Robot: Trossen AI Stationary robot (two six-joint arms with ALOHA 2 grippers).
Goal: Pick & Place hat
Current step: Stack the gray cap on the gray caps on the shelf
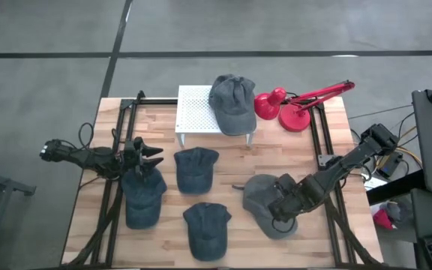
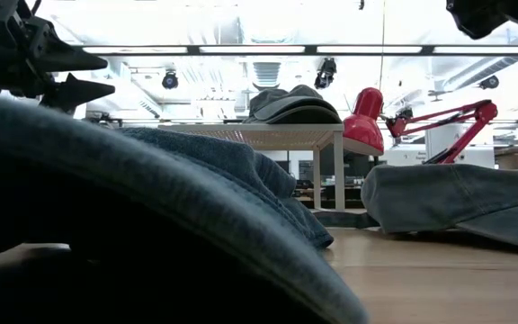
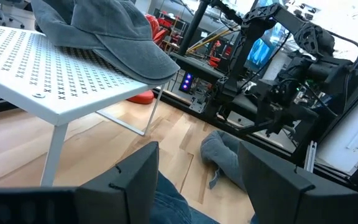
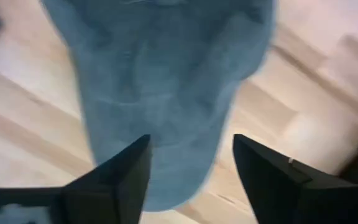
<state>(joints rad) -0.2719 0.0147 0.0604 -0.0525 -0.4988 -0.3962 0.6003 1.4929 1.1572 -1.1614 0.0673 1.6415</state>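
Note:
Several caps lie on the wooden table. A grey cap [image 1: 232,101] rests on a white perforated stand [image 1: 193,112] at the far middle. My right gripper [image 1: 277,210] is open and points down over the brim of a grey cap [image 1: 259,193] lying near the right; in the right wrist view its fingers [image 4: 120,177] stand on either side of the brim [image 4: 160,112]. My left gripper [image 1: 154,156] is open and level at the left, above the crown of a dark blue cap [image 1: 142,199], and faces the stand [image 3: 55,74].
Two more blue caps lie at the middle [image 1: 196,169] and at the near middle [image 1: 205,229]. A red desk lamp [image 1: 291,105] stands at the far right beside the stand. Black frame rails [image 1: 118,135] run along both sides of the table.

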